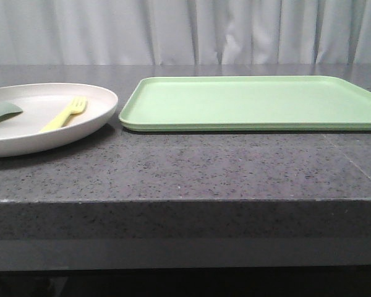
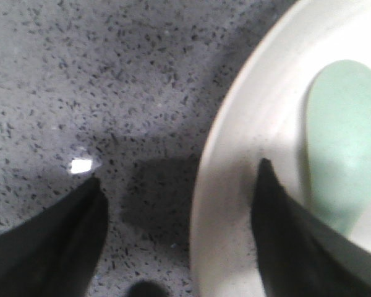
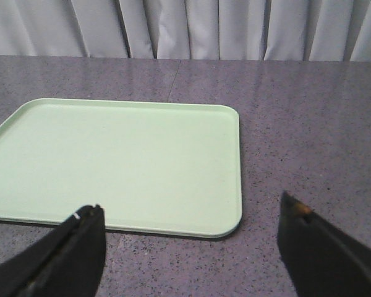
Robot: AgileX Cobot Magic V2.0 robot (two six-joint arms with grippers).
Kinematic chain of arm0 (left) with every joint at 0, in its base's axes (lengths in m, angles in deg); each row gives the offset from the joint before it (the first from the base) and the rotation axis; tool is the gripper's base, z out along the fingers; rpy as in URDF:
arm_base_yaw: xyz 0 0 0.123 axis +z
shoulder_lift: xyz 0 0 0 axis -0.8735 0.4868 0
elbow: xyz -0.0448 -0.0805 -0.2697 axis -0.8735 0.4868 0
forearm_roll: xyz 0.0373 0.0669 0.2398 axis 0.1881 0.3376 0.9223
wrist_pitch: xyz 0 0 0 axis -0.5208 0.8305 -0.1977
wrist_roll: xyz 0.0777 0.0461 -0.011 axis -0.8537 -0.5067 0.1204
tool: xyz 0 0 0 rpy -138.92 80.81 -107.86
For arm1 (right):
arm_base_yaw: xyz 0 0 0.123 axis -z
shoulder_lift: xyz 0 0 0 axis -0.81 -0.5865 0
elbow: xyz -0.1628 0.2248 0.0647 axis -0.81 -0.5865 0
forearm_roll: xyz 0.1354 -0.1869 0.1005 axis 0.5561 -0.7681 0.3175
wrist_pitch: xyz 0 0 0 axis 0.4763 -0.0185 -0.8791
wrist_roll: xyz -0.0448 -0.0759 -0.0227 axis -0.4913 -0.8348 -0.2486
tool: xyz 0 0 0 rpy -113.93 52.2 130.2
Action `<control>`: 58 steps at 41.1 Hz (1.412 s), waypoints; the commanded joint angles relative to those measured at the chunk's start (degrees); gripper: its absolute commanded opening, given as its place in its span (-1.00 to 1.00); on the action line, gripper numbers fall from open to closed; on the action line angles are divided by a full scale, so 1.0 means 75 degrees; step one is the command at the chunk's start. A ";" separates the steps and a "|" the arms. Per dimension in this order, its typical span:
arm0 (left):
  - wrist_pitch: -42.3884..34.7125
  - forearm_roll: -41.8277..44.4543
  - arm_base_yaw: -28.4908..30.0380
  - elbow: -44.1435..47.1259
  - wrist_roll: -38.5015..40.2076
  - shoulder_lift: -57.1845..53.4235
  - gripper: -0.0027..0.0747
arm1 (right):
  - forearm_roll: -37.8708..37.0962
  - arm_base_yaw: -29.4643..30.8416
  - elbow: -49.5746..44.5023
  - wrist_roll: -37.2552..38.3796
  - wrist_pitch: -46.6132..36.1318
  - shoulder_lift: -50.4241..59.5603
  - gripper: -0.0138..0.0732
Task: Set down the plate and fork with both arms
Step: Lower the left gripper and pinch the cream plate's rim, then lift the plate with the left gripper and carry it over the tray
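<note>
The plate (image 1: 80, 120) sits on the dark speckled table (image 1: 191, 167), left of the green tray (image 1: 253, 102) and just beside it, not touching. The fork (image 1: 65, 114) lies inside the plate, beside a green spoon (image 1: 3, 112). The left gripper (image 2: 179, 198) hangs with jaws apart, straddling the plate's rim. The right gripper (image 3: 191, 232) hovers wide open near the tray's corner, holding nothing.
</note>
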 commanded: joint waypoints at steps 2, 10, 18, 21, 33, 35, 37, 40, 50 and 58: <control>0.0094 0.0011 0.0014 -0.0222 -0.0023 -0.0240 -0.22 | 0.0010 0.0016 0.0278 -0.0048 -0.0573 -0.0108 0.68; 0.0163 0.0011 0.0014 -0.0222 -0.0023 -0.0240 -0.93 | 0.0010 0.0016 0.0278 -0.0048 -0.0573 -0.0108 0.68; 0.0277 0.0011 0.0014 -0.0222 -0.0023 -0.0240 -0.98 | 0.0010 0.0016 0.0278 -0.0048 -0.0573 -0.0108 0.68; 0.0408 0.0011 0.0014 -0.0249 -0.0023 -0.0240 -0.98 | 0.0010 0.0016 0.0278 -0.0048 -0.0573 -0.0108 0.68; 0.0815 -0.1136 0.0411 -0.0954 -0.0394 -0.0353 -0.98 | 0.0010 0.0016 0.0278 -0.0048 -0.0580 -0.0108 0.68; 0.0847 -0.1444 0.0552 -0.1128 -0.0464 -0.0398 -0.98 | 0.0010 0.0016 0.0278 -0.0048 -0.0580 -0.0108 0.68; 0.0883 -0.1713 0.0665 -0.1259 -0.0574 -0.0414 -0.98 | 0.0010 0.0016 0.0278 -0.0048 -0.0572 -0.0108 0.68; 0.0982 -0.2130 0.0838 -0.1473 -0.0644 -0.0432 -0.98 | 0.0010 0.0016 0.0278 -0.0048 -0.0572 -0.0108 0.68; 0.1084 -0.3595 0.0934 -0.1791 -0.1027 -0.0432 -0.98 | 0.0010 0.0016 0.0278 -0.0048 -0.0515 -0.0108 0.68; 0.1035 -0.4105 0.0624 -0.1798 -0.1122 -0.0298 -0.98 | 0.0010 0.0016 0.0278 -0.0048 -0.0515 -0.0108 0.68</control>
